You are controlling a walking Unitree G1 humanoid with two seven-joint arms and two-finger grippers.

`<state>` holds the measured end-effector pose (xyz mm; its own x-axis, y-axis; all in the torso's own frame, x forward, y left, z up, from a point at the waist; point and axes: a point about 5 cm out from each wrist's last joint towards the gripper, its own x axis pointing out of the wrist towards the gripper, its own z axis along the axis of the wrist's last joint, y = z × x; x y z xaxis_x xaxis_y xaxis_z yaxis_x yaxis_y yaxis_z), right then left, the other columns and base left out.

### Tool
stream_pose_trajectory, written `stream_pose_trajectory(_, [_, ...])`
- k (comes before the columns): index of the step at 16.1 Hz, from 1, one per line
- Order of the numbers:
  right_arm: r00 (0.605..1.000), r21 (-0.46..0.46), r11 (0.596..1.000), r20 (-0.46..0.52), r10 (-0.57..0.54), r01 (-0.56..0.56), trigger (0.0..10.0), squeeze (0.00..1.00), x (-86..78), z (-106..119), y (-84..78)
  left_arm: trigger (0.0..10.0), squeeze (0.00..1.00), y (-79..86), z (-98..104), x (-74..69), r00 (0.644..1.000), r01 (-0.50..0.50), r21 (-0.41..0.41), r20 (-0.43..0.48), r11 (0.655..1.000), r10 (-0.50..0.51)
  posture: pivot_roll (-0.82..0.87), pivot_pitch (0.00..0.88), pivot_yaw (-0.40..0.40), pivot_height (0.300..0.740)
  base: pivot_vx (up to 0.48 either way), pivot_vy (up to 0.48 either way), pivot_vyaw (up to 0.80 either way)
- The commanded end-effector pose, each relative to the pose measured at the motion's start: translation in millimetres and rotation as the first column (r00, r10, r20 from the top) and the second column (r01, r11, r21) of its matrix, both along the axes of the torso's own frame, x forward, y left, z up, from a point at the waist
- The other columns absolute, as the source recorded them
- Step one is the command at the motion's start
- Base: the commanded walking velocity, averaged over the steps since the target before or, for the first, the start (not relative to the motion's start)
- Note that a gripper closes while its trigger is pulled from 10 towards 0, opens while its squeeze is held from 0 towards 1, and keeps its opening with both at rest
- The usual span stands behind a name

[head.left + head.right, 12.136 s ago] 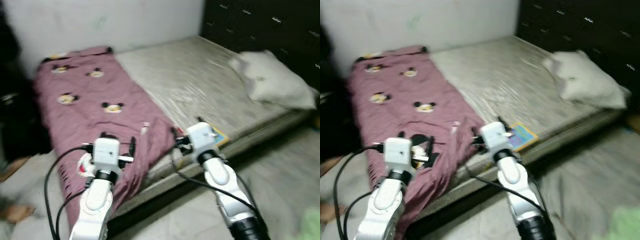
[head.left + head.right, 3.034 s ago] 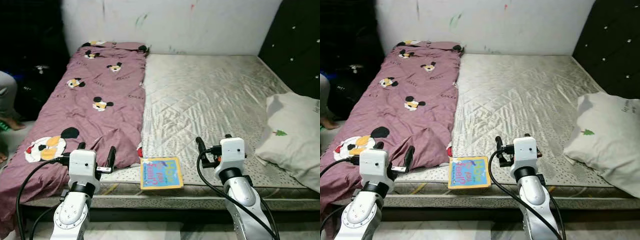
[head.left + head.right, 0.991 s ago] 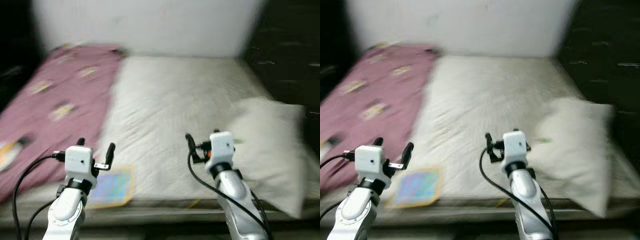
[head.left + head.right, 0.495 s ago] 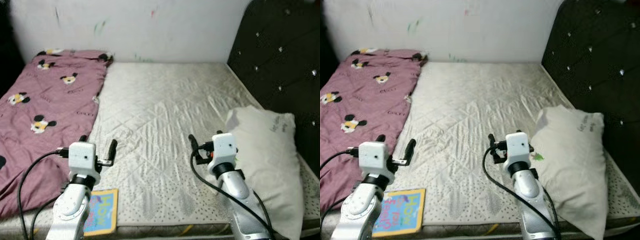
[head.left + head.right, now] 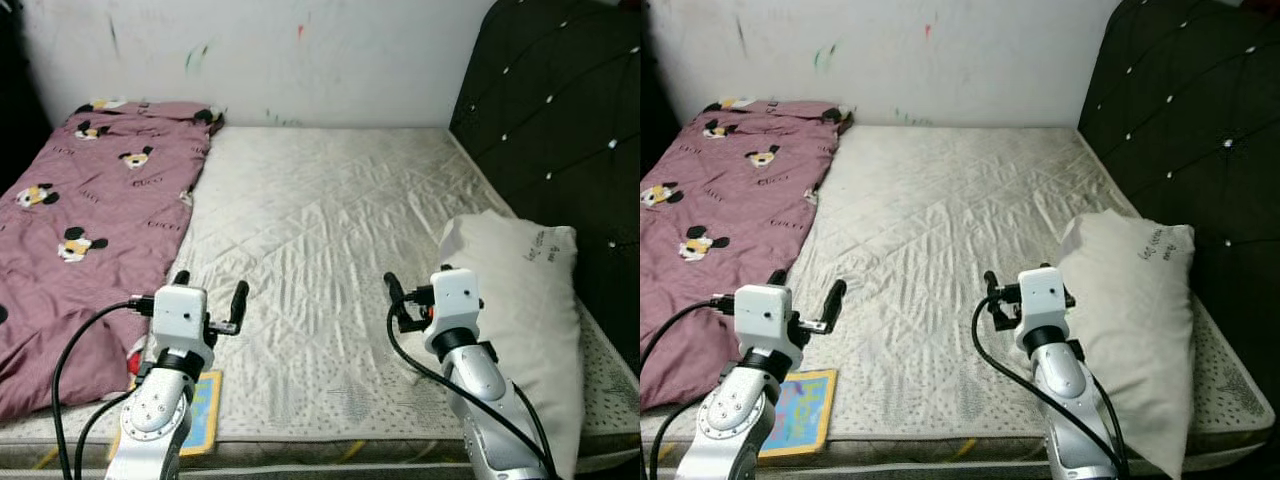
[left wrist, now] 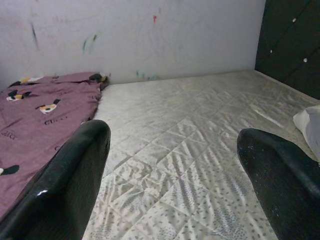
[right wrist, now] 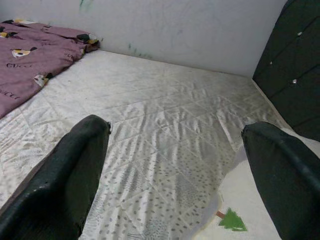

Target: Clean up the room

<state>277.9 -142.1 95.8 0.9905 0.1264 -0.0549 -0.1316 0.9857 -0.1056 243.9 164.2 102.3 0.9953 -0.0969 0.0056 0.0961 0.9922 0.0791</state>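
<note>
On the mattress (image 5: 330, 230): one pillow (image 5: 520, 310), one blanket (image 5: 90, 210), one book (image 5: 800, 410).

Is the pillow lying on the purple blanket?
No, the pillow lies on the bare mattress by the headboard, apart from the blanket.

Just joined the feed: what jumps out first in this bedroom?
The bare quilted mattress with a maroon cartoon-mouse blanket spread down its left side. A white pillow lies on the right by the dark tufted headboard; a colourful book sits at the near edge. Left gripper and right gripper hover open, holding nothing.
</note>
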Motion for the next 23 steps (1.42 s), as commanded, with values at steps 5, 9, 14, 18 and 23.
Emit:
stream_pose_trajectory(5, [1.000, 0.002, 1.000, 0.008, -0.001, 0.001, 10.0, 0.00, 1.1, 2.1, -1.9, 10.0, 0.00, -1.0, 0.0, 0.0, 1.000, 0.005, 0.004, -0.004, 1.000, -0.005, -0.01, 0.000, -0.026, 0.740, 0.000, -0.270, 0.00])
stream_pose_trajectory(9, [1.000, 0.000, 1.000, 0.009, 0.001, -0.001, 10.0, 0.00, 2.1, 2.3, -2.1, 10.0, 0.00, -1.6, 0.1, 0.7, 1.000, 0.003, 0.005, -0.002, 1.000, -0.003, -0.01, 0.000, -0.028, 0.740, 0.000, -0.301, 0.00])
stream_pose_trajectory(14, [1.000, -0.005, 1.000, 0.016, 0.007, -0.007, 10.0, 0.00, 2.4, 3.1, -1.2, 10.0, 0.00, -1.5, 0.1, 0.7, 1.000, 0.001, 0.006, 0.000, 1.000, -0.001, -0.01, 0.000, -0.028, 0.740, 0.000, -0.304, 0.00])
stream_pose_trajectory(18, [1.000, -0.003, 1.000, 0.017, 0.008, -0.008, 10.0, 0.00, 2.9, 3.2, -1.3, 10.0, 0.00, -2.1, -0.3, 1.3, 1.000, 0.002, 0.008, -0.002, 1.000, -0.002, -0.01, 0.000, -0.031, 0.740, 0.000, -0.307, 0.00])
stream_pose_trajectory(23, [1.000, -0.004, 1.000, 0.017, 0.018, -0.018, 10.0, 0.00, 3.9, 3.2, -0.9, 10.0, 0.00, -2.5, -0.2, 2.5, 1.000, 0.001, 0.007, 0.001, 1.000, -0.001, -0.01, 0.000, -0.032, 0.740, 0.000, -0.283, 0.00])
